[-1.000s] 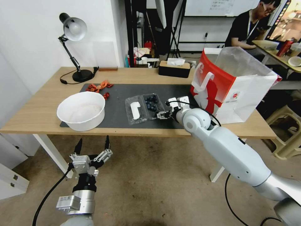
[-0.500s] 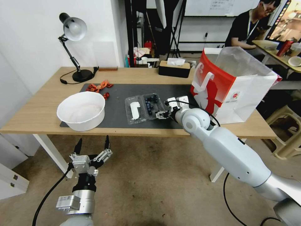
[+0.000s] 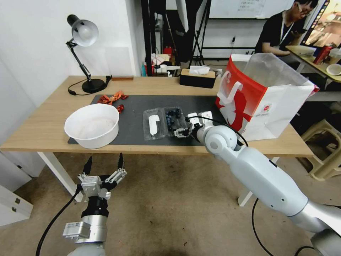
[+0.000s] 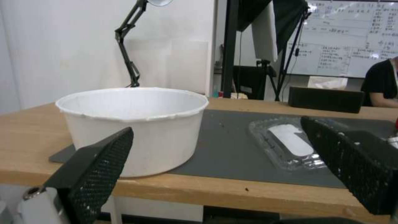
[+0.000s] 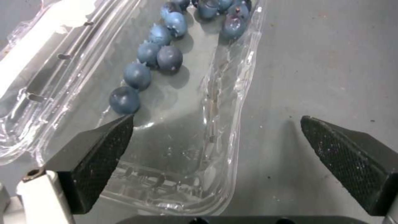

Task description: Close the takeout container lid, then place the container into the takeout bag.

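Closing the lid (image 3: 153, 123) is clearly the step in hand, and nothing is gripped yet. The takeout container (image 3: 164, 122) lies flat open on the dark mat (image 3: 135, 106), near the table's front edge, blueberries (image 5: 149, 62) in the tray half and the stickered lid toward the white bowl (image 3: 92, 124). The right gripper (image 3: 180, 132) is spread wide, straddling the tray's outer rim, one finger (image 5: 93, 155) over the tray and the other over bare mat. Probably a better result is had if the lid's free edge is caught instead and swung over the hinge, then pressed until it snaps. The takeout bag (image 3: 263, 96) is parked at the right end. The left gripper (image 3: 103, 166) is held spread in front of the front edge, idle.
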Available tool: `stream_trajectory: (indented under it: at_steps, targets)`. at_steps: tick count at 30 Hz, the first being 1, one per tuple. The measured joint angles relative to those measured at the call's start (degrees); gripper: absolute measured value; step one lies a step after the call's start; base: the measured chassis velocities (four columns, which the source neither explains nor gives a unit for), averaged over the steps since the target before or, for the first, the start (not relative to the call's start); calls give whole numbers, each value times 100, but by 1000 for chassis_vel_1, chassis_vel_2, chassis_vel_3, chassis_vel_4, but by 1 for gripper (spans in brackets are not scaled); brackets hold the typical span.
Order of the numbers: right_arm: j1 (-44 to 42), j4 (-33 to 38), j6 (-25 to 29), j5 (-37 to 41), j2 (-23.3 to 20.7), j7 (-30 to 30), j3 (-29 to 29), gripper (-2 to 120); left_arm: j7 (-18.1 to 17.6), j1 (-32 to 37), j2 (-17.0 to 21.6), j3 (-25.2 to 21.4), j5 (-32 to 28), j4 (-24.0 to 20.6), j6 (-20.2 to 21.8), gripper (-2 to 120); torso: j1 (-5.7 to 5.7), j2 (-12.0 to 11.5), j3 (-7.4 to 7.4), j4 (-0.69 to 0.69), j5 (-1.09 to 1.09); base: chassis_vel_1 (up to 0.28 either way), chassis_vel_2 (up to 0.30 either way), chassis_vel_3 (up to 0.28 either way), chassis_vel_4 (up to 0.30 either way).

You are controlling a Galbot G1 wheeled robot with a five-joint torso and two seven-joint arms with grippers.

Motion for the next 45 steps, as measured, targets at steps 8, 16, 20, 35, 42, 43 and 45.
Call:
stream_trajectory:
  at_steps: [8, 16, 20, 35, 42, 43, 45]
  targets:
    - [-56, 95, 0, 53, 23, 69, 11, 100, -1, 4, -4, 3, 5, -2, -6, 100, 0, 0, 0, 0, 0, 0, 0, 0, 0]
    - [-119, 139, 0, 57, 39, 87, 68, 100, 0, 12, -4, 0, 4, -28, -6, 100, 0, 1, 0, 0, 0, 0, 0, 0, 0]
    - [-159, 208, 0, 32, 82, 88, 183, 100, 0, 16, -5, -2, 2, -46, -6, 100, 0, 1, 0, 0, 0, 0, 0, 0, 0]
    - [-1868, 1460, 1463, -1903, 107, -1156, 1885, 100, 71, -8, 30, 73, -133, -146, 22, 100, 0, 1, -1, -1, 1, 0, 0, 0, 0]
    - [-3516, 1937, 3402, -3417, 287, -1727, 2525, 100, 146, -48, 109, 137, -254, -180, 148, 100, 0, 1, -1, 1, 0, 0, 0, 0, 0]
    - [-4017, 2053, 3804, -3717, 413, -1827, 2756, 100, 170, -62, 136, 156, -274, -173, 164, 100, 0, 1, -1, 0, 0, 0, 0, 0, 0]
    - [-4315, 2117, 4032, -3894, 490, -1879, 2891, 100, 182, -73, 156, 178, -294, -164, 180, 100, -1, 2, -1, -2, 1, 0, 0, 0, 0]
